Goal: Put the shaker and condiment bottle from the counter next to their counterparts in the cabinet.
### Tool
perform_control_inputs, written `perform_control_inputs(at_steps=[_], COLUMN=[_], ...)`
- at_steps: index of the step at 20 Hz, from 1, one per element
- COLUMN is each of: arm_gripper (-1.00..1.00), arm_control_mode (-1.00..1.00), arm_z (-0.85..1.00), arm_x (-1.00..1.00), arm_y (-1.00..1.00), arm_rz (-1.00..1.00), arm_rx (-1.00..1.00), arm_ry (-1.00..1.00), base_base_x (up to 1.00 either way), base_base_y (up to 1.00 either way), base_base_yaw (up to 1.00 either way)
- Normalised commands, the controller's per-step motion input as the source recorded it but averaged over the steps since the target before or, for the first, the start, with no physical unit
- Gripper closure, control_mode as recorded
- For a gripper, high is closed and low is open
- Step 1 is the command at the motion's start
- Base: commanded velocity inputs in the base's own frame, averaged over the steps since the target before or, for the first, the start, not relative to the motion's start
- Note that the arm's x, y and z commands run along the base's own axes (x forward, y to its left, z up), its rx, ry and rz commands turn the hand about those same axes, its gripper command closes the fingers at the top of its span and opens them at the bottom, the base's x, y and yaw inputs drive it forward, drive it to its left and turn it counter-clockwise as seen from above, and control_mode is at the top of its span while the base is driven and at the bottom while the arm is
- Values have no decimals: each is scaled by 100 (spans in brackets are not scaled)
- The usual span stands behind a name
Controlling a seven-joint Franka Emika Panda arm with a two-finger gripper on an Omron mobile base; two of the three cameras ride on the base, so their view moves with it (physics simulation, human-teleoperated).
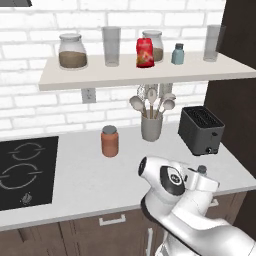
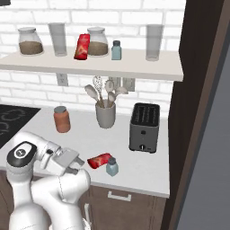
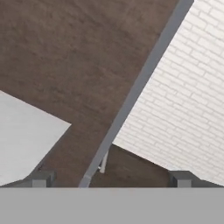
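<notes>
On the counter near its front edge, the red condiment bottle (image 2: 99, 160) lies on its side. The small blue shaker (image 2: 112, 167) stands upright right beside it, and its grey cap (image 1: 202, 169) peeks over my hand in the left base view. My gripper (image 3: 110, 179) is open with nothing between its fingertips. The hand (image 2: 72, 162) hovers just left of the red bottle, apart from it. The counterparts stand on the off-white shelf (image 2: 134, 68): a red bottle (image 2: 81, 46) leaning against a jar, and a blue shaker (image 2: 116, 50) to its right.
The shelf also holds two glass jars (image 1: 72, 51) and two tall glasses (image 1: 111, 46). On the counter stand an orange-brown jar (image 1: 109, 141), a utensil holder (image 1: 151, 127) and a black toaster (image 1: 201, 130). A cooktop (image 1: 25, 170) lies at the left and a dark tall panel (image 2: 197, 112) at the right.
</notes>
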Motion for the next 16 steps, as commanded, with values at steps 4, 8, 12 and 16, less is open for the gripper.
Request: perform_control_inputs(at_steps=[4,8,12,16], arm_gripper=[-100,-100,-100,-100], arm_control_mode=[-100,-100,-100,-100], arm_z=[-41,-67,-51,-68], arm_x=[-20,8,10,15], arm_y=[-10,-39,-49,-38], arm_rz=[4,8,11,14], arm_rx=[-7,-22,-32,-25], arm_ry=[0,0,-4,-7], base_base_x=[0,0,0,0], base_base_y=[0,0,0,0], base_base_yaw=[0,0,0,0])
